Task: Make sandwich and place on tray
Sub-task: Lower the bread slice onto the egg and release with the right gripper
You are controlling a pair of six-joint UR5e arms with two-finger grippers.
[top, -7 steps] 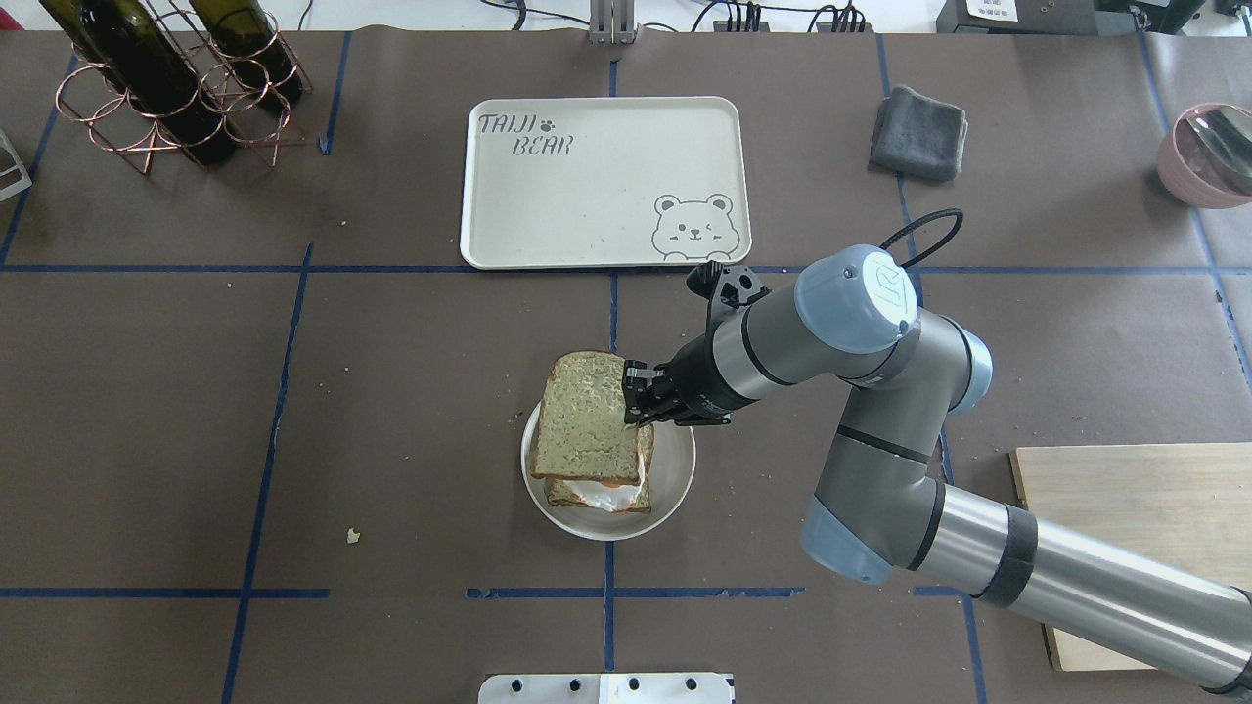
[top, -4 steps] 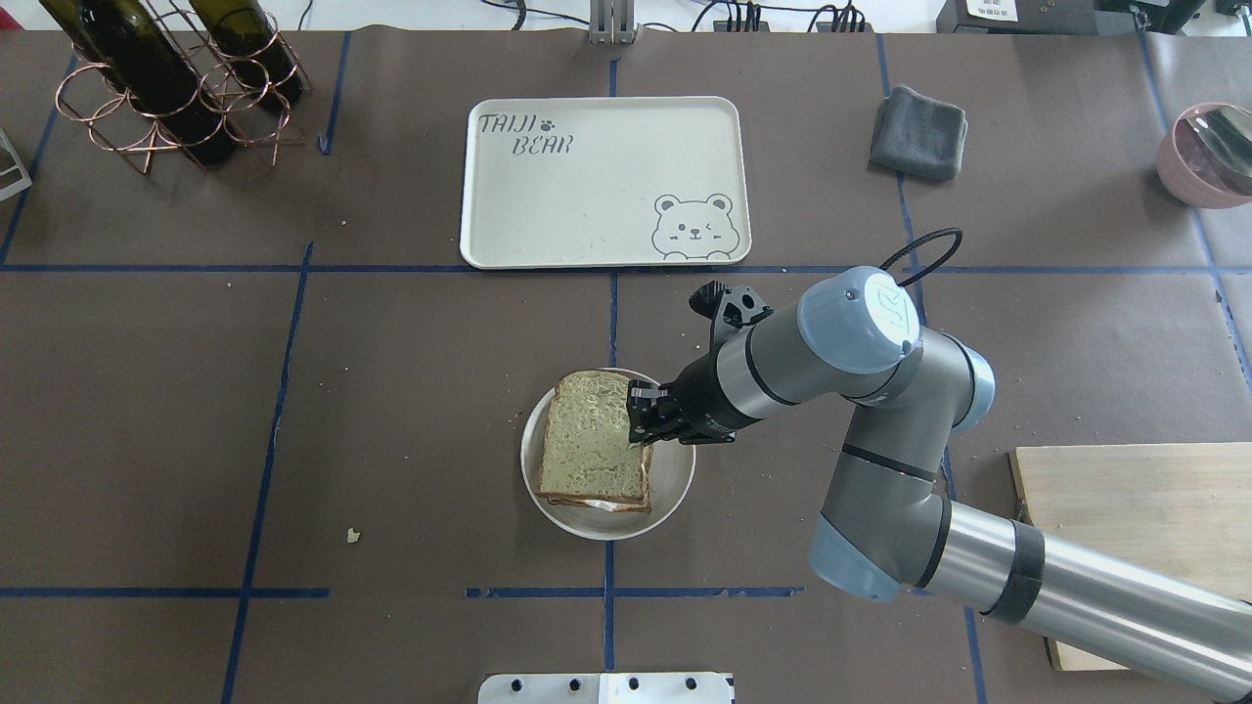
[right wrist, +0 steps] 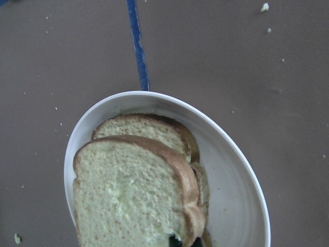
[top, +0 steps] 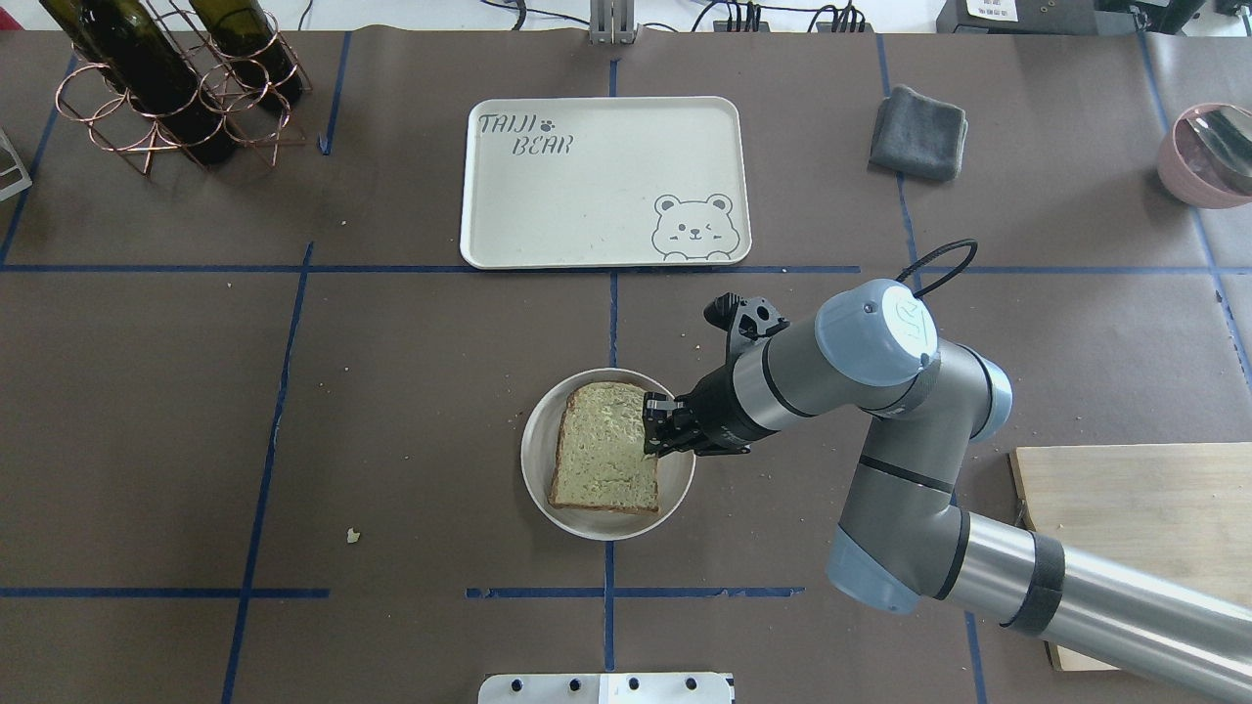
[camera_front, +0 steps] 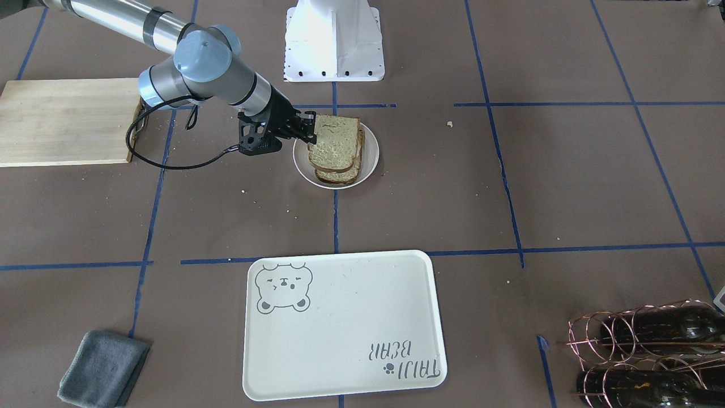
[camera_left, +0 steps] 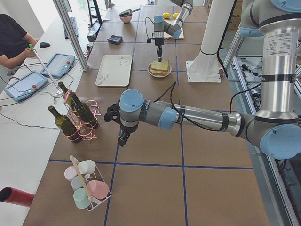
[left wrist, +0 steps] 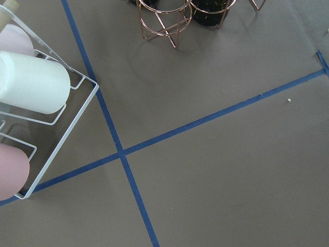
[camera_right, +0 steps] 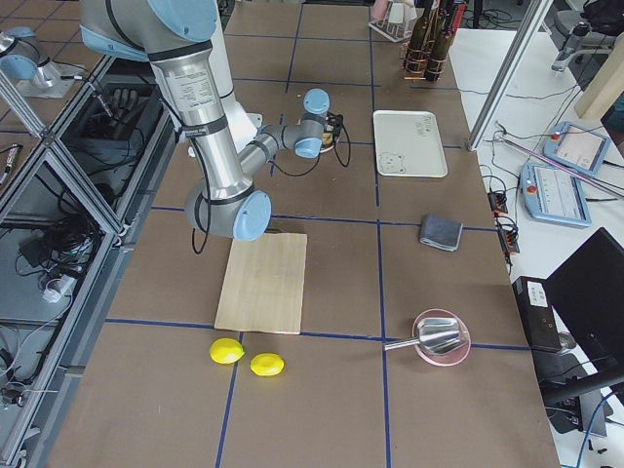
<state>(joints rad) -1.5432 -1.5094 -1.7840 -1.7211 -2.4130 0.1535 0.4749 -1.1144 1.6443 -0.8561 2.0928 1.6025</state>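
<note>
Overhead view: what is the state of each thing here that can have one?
top slice: lying on the lower slice, one edge gripped
plate: holding both slices
tray: nothing on it
right gripper: shut on the top slice's edge
left gripper: open or shut, cannot tell
grey towel: folded

The sandwich [top: 606, 447] is pale greenish-tan bread edged in dark brown crust; the plate [top: 536, 460] is white. The tray [top: 587, 196] is cream-white with a grey bear face and grey "TAIJI BEAR" lettering (a grey paw print beside it). The bench [top: 391, 391] is brown, gridded with blue tape lines. The right arm [top: 802, 376] is silver-grey with light blue caps, the right pincer [top: 648, 426] black. The cloth [top: 918, 133] is dark grey, the cutting board [top: 1154, 508] pale wood
</note>
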